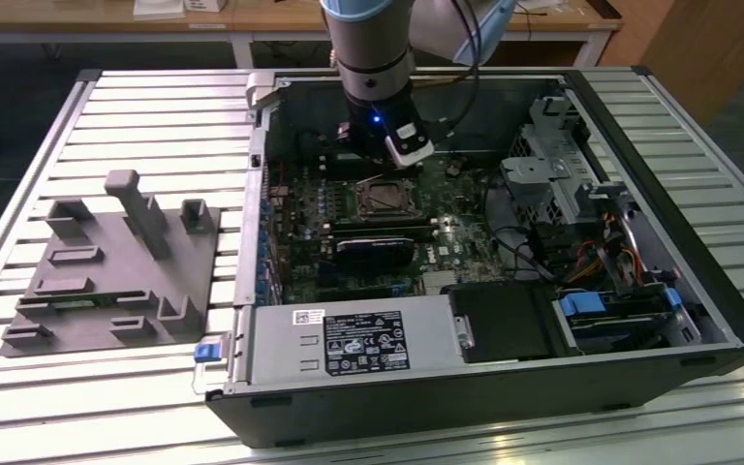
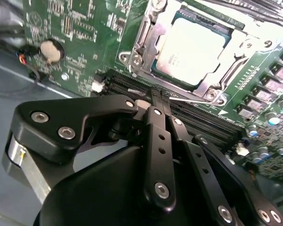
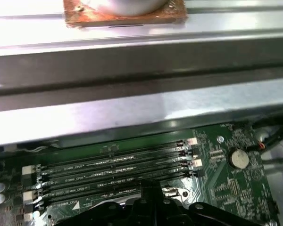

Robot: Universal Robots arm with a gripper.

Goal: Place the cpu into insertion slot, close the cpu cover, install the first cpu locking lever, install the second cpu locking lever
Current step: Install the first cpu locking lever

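Framing one cpu (image 2: 191, 49), one cpu cover (image 2: 147, 34)

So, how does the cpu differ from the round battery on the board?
The cpu is square; the battery is round. The cpu is clearly larger than the battery. The cpu cover frames the cpu; the battery has no such frame. Both are silvery and lie flat.
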